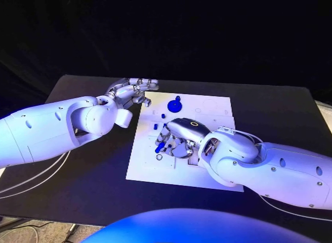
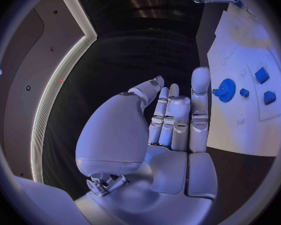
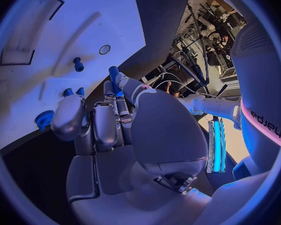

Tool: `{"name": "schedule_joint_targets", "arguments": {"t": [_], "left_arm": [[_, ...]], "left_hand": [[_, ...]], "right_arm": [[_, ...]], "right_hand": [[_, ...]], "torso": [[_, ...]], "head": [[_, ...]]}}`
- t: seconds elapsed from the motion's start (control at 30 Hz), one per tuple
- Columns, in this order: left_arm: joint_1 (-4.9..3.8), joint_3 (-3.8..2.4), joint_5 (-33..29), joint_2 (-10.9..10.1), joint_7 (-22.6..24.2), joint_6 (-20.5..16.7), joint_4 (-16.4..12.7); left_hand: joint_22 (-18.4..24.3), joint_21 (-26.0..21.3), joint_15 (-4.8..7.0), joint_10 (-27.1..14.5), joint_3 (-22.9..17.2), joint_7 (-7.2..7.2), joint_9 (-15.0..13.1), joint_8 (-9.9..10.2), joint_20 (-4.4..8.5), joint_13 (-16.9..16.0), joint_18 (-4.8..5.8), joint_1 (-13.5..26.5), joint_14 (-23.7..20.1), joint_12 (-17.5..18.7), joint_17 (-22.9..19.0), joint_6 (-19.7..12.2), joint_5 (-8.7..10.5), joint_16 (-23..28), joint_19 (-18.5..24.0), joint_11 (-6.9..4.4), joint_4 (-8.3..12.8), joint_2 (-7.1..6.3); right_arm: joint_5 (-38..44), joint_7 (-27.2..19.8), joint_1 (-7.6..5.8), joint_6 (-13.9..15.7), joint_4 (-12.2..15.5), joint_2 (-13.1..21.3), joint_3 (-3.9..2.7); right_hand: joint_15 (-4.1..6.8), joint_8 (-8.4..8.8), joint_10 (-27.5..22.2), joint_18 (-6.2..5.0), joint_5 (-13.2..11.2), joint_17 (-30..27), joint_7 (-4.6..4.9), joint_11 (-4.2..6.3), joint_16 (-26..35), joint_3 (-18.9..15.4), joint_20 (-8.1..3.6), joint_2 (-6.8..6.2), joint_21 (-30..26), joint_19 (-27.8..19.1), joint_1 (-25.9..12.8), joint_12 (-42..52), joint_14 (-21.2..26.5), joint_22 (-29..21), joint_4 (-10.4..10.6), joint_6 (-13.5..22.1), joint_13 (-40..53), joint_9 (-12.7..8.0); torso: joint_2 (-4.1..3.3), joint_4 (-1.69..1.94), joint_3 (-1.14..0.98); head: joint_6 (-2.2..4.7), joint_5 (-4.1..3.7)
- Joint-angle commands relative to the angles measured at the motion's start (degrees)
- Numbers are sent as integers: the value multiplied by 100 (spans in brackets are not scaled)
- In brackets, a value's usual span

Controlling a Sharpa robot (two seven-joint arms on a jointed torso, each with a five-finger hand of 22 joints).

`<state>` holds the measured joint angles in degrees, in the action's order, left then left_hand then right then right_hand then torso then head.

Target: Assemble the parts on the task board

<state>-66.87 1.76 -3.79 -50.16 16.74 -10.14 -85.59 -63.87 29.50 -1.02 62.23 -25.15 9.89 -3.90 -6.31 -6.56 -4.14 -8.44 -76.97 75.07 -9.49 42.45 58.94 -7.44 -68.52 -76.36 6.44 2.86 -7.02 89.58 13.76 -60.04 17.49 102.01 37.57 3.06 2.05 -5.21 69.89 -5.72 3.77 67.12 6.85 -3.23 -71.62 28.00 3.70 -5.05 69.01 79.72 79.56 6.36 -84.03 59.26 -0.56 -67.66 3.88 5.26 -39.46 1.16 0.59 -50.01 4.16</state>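
Note:
The white task board [image 1: 210, 109] lies mid-table. My right hand [image 1: 177, 139] hovers over the board's left half and pinches a blue peg [image 1: 161, 147] between thumb and a finger; the right wrist view shows that peg [image 3: 114, 76] at the fingertips of the right hand [image 3: 109, 130]. A blue gear [image 1: 175, 106] sits on the board's far left part. Beside the board's far-left corner, just off its edge, my left hand [image 1: 129, 92] holds nothing. In the left wrist view the left hand [image 2: 172, 125] has its fingers stretched out, with the gear [image 2: 226, 90] beyond them.
Small blue pieces [image 2: 262, 75] [image 2: 269, 97] lie on the board past the gear. A short blue peg [image 3: 78, 64] stands in the board near a round hole [image 3: 104, 49]. The black table [image 1: 78, 167] surrounds the board.

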Motion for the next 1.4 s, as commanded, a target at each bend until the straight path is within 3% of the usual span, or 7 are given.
{"name": "schedule_joint_targets", "arguments": {"t": [0.03, 0.23, 0.4, 0.77, 1.4], "left_arm": [[5, -4, 30, 18, 37, 117, -19], [6, -4, 30, 26, 34, 122, -18], [6, -4, 30, 22, 33, 118, -14], [6, -4, 30, 18, 29, 124, -16], [6, -4, 30, 9, 15, 127, -34]], "left_hand": [[9, -30, -9, -38, 18, 22, 6, -3, 6, 8, -113, -64, -24, -36, -6, -13, -9, -13, 34, -16, 30, 5], [9, -30, -9, -38, 18, 22, 6, -3, 6, 8, -113, -64, -24, -36, -6, -13, -9, -13, 34, -16, 30, 5], [9, -30, -9, -38, 18, 22, 6, -3, 6, 8, -113, -64, -24, -36, -6, -13, -9, -13, 34, -16, 30, 5], [9, -30, -9, -38, 18, 22, 6, -3, 6, 8, -113, -64, -24, -36, -6, -13, -9, -13, 34, -16, 30, 5], [9, -30, -9, -38, 18, 22, 6, -3, 6, 8, -113, -64, -24, -36, -6, -13, -9, -13, 34, -16, 30, 5]], "right_arm": [[-138, -155, 44, -297, -90, -74, 3], [-69, -79, 81, -497, -186, -135, 5], [11, -7, 89, -621, -211, -143, 6], [535, 313, 91, -643, -219, -135, 7], [1044, 486, 96, -1161, -245, -402, 46]], "right_hand": [[-45, 7, 41, -50, 35, -4, 29, -13, 11, 37, 23, 93, -18, 8, 25, -19, -258, -10, 10, 1, 10, 50], [-47, 10, 39, -53, 41, -4, 30, -15, 10, 39, 25, 93, -28, 3, 23, -25, -258, -24, 7, 4, 10, 51], [-48, 11, 39, -53, 45, -3, 32, -16, 9, 40, 25, 93, -25, 4, 19, -27, -258, -20, 7, 5, 10, 51], [-50, 11, 42, -51, 48, 3, 32, -18, 2, 37, 27, 90, -20, 6, 7, -32, -258, -12, 7, 2, 11, 54], [-52, 8, 53, -52, 20, 2, 24, -15, -2, 29, 31, 79, -23, 2, -17, -43, -257, -17, 1, -10, 14, 62]], "torso": [[-2, -8, -10], [4, 5, -13], [2, -10, -14], [-1, -6, -16], [5, 1, -4]], "head": [[1, 22], [1, 1], [1, 24], [1, 1], [1, -7]]}}
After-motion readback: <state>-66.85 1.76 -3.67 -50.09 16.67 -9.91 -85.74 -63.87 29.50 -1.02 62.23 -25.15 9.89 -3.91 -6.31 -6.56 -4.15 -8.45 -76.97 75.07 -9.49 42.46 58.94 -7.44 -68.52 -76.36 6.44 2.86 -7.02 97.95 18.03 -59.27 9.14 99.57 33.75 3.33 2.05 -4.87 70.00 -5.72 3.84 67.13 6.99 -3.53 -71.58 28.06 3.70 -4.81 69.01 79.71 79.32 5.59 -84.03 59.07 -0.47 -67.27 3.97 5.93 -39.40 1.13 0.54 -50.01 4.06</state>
